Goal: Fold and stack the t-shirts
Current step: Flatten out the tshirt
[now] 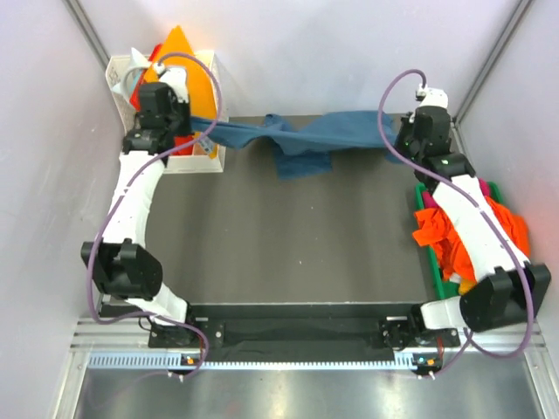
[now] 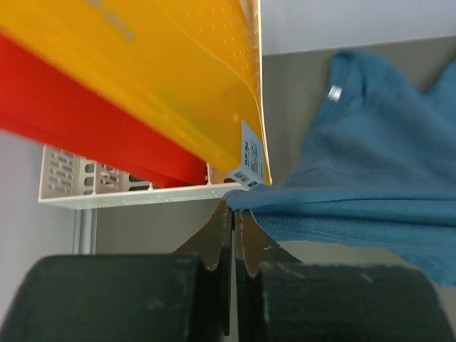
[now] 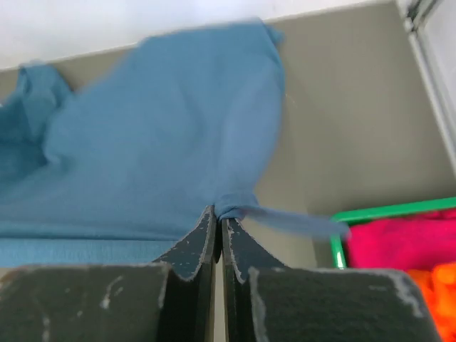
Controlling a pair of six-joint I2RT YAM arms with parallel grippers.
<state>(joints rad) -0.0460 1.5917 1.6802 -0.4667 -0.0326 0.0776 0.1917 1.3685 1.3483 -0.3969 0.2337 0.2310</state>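
The teal t-shirt (image 1: 306, 140) spans sideways from just beside the white rack (image 1: 188, 163), long axis left to right. The left tool (image 2: 233, 208) and the right tool (image 3: 217, 215) each pinch 1 end (neither nearer).

A: Which colour is recorded for the t-shirt (image 1: 306, 140) on the table (image 1: 288, 253)?
B: A plain dark teal-blue is recorded, with no print. A white neck label (image 2: 333, 91) is noted. The table is rated dull grey-brown.
A: How are the containers marked?
B: The tray (image 3: 385, 211) is marked green, with orange cloth (image 1: 435, 231) and magenta cloth (image 3: 399, 242) inside. The perforated crate (image 2: 128, 196) is listed as white, and its sheets as orange-yellow (image 2: 178, 71) and red (image 2: 71, 107).
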